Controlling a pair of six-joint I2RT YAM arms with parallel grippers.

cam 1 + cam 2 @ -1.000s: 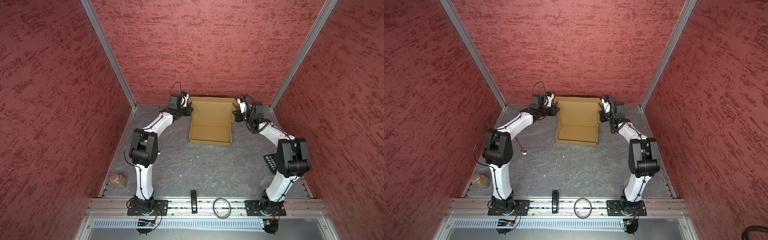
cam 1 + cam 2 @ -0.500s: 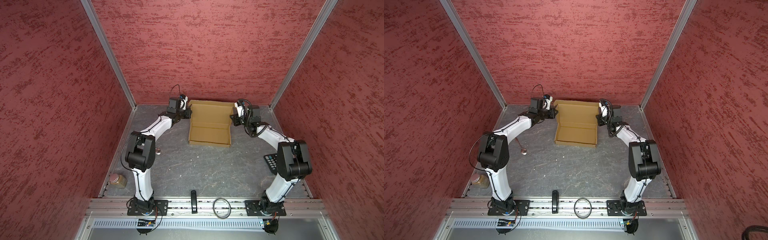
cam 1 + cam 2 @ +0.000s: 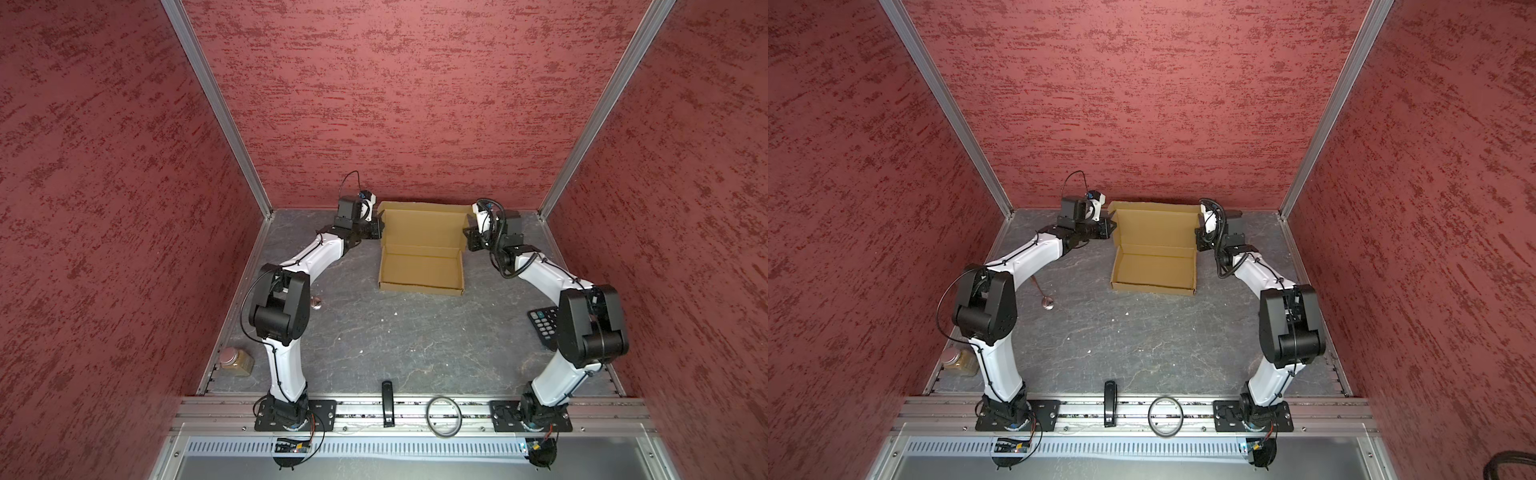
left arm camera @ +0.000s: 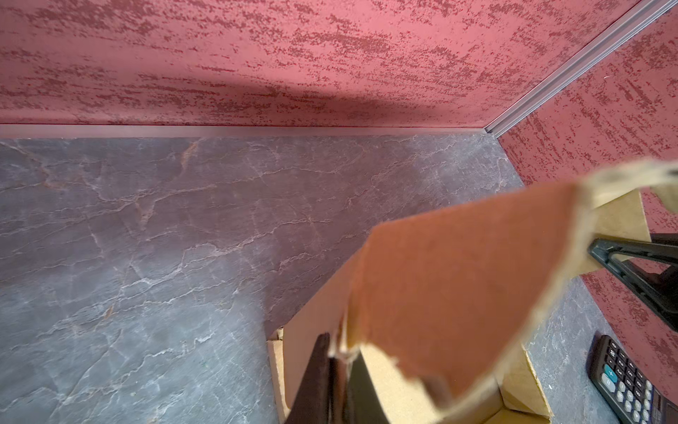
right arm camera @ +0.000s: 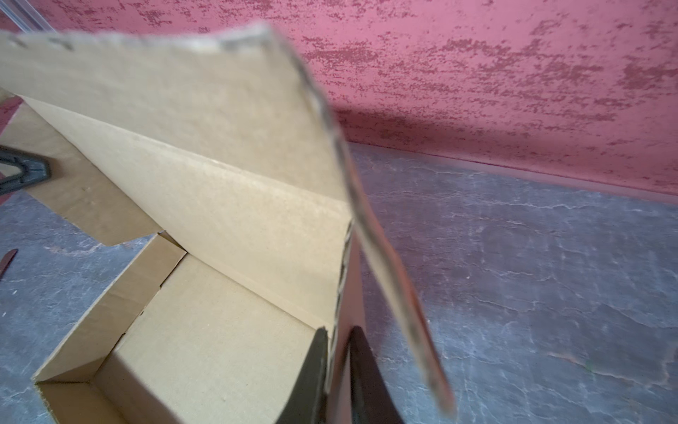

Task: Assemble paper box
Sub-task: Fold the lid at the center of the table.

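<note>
The paper box is a tan cardboard tray near the back wall, with its lid standing up behind it. My left gripper is at the lid's left edge. In the left wrist view it is shut on a cardboard flap. My right gripper is at the box's right side. In the right wrist view it is shut on the lid's right side flap, above the tray floor.
A calculator lies by the right arm. A spoon lies under the left arm. A jar stands at the front left. A black bar and a ring sit on the front rail. The back wall rises just behind the box.
The right gripper has moved inward and a little nearer along the box's right side. The left arm has shifted slightly toward the front. The box has barely moved.
</note>
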